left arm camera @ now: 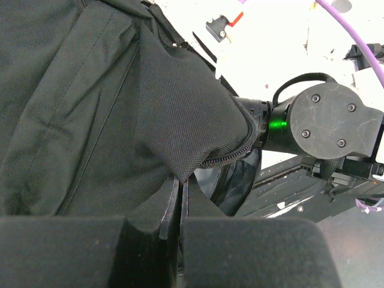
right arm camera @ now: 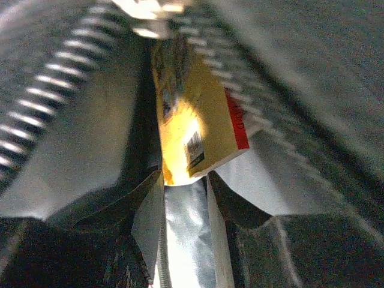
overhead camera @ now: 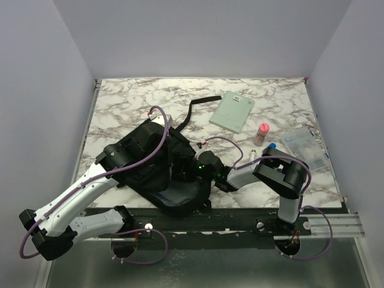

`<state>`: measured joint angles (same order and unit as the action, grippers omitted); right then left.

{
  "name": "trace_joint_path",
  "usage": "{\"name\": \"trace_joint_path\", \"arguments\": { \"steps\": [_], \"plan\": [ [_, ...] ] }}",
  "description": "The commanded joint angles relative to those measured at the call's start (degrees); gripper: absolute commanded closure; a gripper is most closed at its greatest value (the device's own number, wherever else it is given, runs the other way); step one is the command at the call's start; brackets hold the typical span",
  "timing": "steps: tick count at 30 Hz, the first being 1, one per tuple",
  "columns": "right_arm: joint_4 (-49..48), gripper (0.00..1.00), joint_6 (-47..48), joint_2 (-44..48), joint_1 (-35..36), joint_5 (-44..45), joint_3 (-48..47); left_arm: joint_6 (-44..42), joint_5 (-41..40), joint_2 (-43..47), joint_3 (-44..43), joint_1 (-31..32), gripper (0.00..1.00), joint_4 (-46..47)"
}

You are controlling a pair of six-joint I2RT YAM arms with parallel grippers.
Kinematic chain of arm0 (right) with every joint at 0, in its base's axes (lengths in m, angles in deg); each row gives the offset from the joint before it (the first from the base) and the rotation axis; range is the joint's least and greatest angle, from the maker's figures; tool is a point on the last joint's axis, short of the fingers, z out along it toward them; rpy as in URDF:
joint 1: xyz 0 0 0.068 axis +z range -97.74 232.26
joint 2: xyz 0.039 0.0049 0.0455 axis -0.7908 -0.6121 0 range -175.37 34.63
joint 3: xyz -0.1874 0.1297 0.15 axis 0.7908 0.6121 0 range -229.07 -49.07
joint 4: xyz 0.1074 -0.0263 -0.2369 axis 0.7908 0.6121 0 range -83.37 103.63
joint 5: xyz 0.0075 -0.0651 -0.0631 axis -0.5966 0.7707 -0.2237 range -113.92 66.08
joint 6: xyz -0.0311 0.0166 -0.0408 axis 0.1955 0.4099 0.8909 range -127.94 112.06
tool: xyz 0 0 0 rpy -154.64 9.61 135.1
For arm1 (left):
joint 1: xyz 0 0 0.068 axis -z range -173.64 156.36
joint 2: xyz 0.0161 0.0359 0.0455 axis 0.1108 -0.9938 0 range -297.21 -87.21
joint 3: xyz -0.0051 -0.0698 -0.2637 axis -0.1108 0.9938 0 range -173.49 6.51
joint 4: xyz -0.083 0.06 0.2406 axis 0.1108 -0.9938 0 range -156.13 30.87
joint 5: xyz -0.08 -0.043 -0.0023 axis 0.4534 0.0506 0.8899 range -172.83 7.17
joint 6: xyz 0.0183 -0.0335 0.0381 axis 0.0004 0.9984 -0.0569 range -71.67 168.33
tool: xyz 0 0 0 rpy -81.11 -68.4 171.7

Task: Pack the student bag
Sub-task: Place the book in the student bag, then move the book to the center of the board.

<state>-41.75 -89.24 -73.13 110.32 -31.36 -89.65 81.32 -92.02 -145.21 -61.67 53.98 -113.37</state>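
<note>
The black student bag [overhead camera: 180, 195] lies near the table's front, left of centre. My left gripper [overhead camera: 168, 133] is shut on the bag's fabric edge by the zipper [left arm camera: 180, 180] and holds the opening up; the bag's cloth [left arm camera: 90, 108] fills that view. My right gripper [right arm camera: 184, 177] is inside the bag, hidden in the top view. Its fingertips [right arm camera: 155, 180] open just below the lower end of a yellow book [right arm camera: 192, 120] with a red stripe and a barcode. Zipper teeth [right arm camera: 36, 90] and silver lining [right arm camera: 186, 234] surround it.
A pale green notebook [overhead camera: 233, 113], a pink bottle [overhead camera: 262, 133] and a clear plastic pouch [overhead camera: 305, 147] lie on the marble table at the right. A black strap [overhead camera: 201, 103] stretches toward the back. My right arm's wrist [left arm camera: 324, 120] enters the bag's opening.
</note>
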Motion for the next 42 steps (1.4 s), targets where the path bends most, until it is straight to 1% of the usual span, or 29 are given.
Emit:
{"name": "trace_joint_path", "arguments": {
  "steps": [1, 5, 6, 8, 11, 12, 14, 15, 17, 20, 23, 27, 30, 32, 33, 34, 36, 37, 40, 42],
  "plan": [
    [0.8, 0.57, 3.2, -0.1, 0.3, -0.4, -3.2, 0.2, -0.7, 1.8, 1.3, -0.3, 1.0, 1.1],
    [5.2, 0.41, 6.7, 3.4, 0.2, -1.0, -0.8, -0.1, -1.2, 2.3, 2.4, -0.6, 1.0, 1.3],
    [7.7, 0.35, 7.3, 4.2, 0.2, -1.3, -0.4, -0.2, -1.2, 2.3, 2.5, -0.6, 1.0, 1.3],
    [11.3, 0.29, 8.9, 6.5, 0.2, -2.9, 0.6, -0.1, -1.1, 2.2, 2.9, -0.8, 1.0, 1.4],
    [16.0, 0.24, 13.0, 11.5, 0.2, -3.6, 3.0, 0.1, -1.0, 2.1, 4.4, -0.9, 1.0, 2.5],
    [19.4, 0.23, 14.9, 13.8, 0.2, -3.4, 3.0, 0.1, -0.9, 1.9, 4.9, -1.0, 1.0, 2.9],
    [29.9, 0.21, 20.3, 17.8, 0.2, -2.3, 1.0, 0.3, -0.4, 1.0, 5.9, -1.3, 1.0, 3.6],
    [36.8, 0.21, 22.9, 20.5, 0.2, -0.6, -0.2, 0.4, -0.2, 0.5, 6.5, -1.4, 1.0, 3.9],
    [45.0, 0.21, 28.9, 25.5, 0.2, 3.9, -0.9, 0.6, -1.2, -0.9, 7.9, -1.7, 1.0, 4.1],
    [55.9, 0.16, 33.6, 32.3, 0.1, 16.5, 0.0, 1.3, -3.7, -3.8, 10.3, -2.6, 1.0, 4.5],
    [64.9, 0.13, 36.7, 37.2, -0.2, 23.6, -1.4, 1.5, -1.7, -6.4, 12.3, -4.6, 1.0, 5.6],
    [69.9, 0.08, 40.7, 39.9, -1.7, 31.5, -4.0, 2.6, 5.2, -7.9, 16.5, -5.9, 1.0, 10.9],
    [72.8, 0.08, 44.0, 36.5, -6.6, 33.3, -10.3, 4.8, 10.9, -9.6, 19.3, -6.5, 1.0, 14.2],
    [72.7, 0.06, 46.6, 33.1, -9.9, 34.4, -14.4, 4.9, 14.3, -10.5, 21.4, -6.6, 1.0, 16.8],
    [72.2, 0.05, 48.1, 31.3, -11.3, 34.4, -16.4, 5.1, 15.0, -10.7, 22.2, -6.7, 0.98, 17.7],
    [71.4, 0.04, 49.2, 29.0, -13.1, 34.3, -18.8, 5.2, 15.6, -10.9, 22.7, -6.9, 0.94, 18.2],
    [70.2, 0.01, 50.7, 24.2, -16.8, 33.3, -23.5, 4.4, 17.9, -10.6, 23.2, -7.0, 0.81, 19.0],
    [70.1, 0.0, 51.1, 21.4, -18.3, 33.1, -26.2, 3.9, 18.6, -10.2, 23.2, -7.0, 0.72, 19.0],
    [68.3, 0.0, 53.1, 14.5, -22.9, 33.6, -32.7, 3.1, 19.6, -7.1, 23.5, -7.0, 0.5, 19.4],
    [65.5, 0.0, 54.4, 10.3, -25.4, 34.1, -36.2, 2.8, 20.5, -5.0, 23.6, -7.1, 0.41, 19.5]
  ]
}}
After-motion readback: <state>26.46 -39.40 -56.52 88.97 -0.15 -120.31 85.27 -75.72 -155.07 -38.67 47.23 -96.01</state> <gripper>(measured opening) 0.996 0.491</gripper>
